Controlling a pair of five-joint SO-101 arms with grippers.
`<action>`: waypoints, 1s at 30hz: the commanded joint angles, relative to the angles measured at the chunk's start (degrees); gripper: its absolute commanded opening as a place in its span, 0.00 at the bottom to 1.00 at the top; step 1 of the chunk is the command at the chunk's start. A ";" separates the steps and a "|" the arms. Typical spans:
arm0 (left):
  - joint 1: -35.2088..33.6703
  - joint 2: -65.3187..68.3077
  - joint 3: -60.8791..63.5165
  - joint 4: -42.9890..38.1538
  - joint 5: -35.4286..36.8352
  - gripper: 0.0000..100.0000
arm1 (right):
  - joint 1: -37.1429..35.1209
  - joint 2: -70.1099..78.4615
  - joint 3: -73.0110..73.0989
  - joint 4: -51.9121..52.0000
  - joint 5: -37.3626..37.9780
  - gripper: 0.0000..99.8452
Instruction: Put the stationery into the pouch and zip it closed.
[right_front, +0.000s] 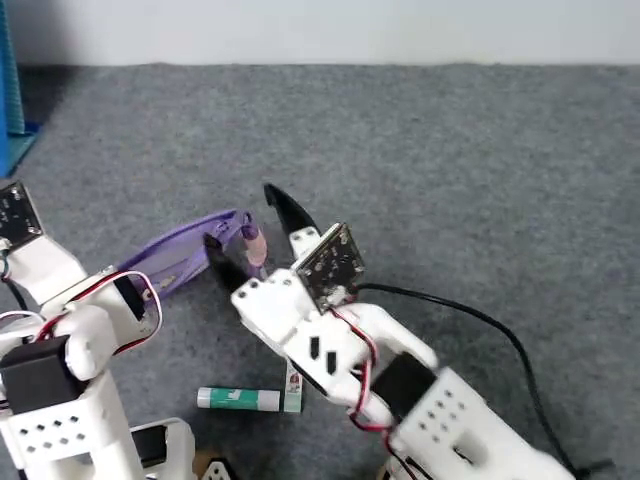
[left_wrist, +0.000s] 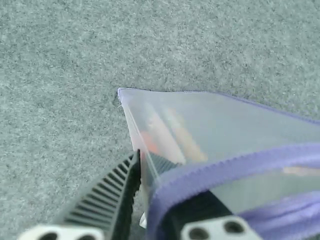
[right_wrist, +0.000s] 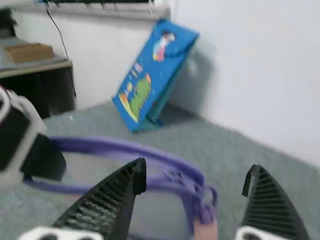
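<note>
Done: pens (left_wrist: 167, 134) inside pouch (left_wrist: 240, 125).
Outstanding: glue stick (right_front: 238, 399) outside; zip appears open.
Grippers: my left gripper (left_wrist: 142, 164) clamps pouch; right gripper (right_wrist: 196, 172) spread.

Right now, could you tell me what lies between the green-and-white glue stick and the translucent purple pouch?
High view: bare grey carpet between the glue stick and the purple pouch.

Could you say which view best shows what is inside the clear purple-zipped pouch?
The left wrist view: the clear plastic pouch with a purple zip is close, and orange and red pen-like shapes show through its wall. The high view shows mainly its purple edge; the right wrist view, its zip band framed by the open right gripper.
</note>
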 joint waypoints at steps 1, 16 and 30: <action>-0.26 -0.09 -1.54 -0.18 -0.79 0.01 | 2.51 -6.90 -4.40 14.99 -5.01 0.27; -7.12 -0.09 -3.74 0.09 -2.37 0.01 | 2.07 -13.32 1.93 49.27 -20.31 0.26; -7.12 -0.09 -3.65 0.18 -2.29 0.01 | -3.12 1.63 3.78 48.13 -21.10 0.26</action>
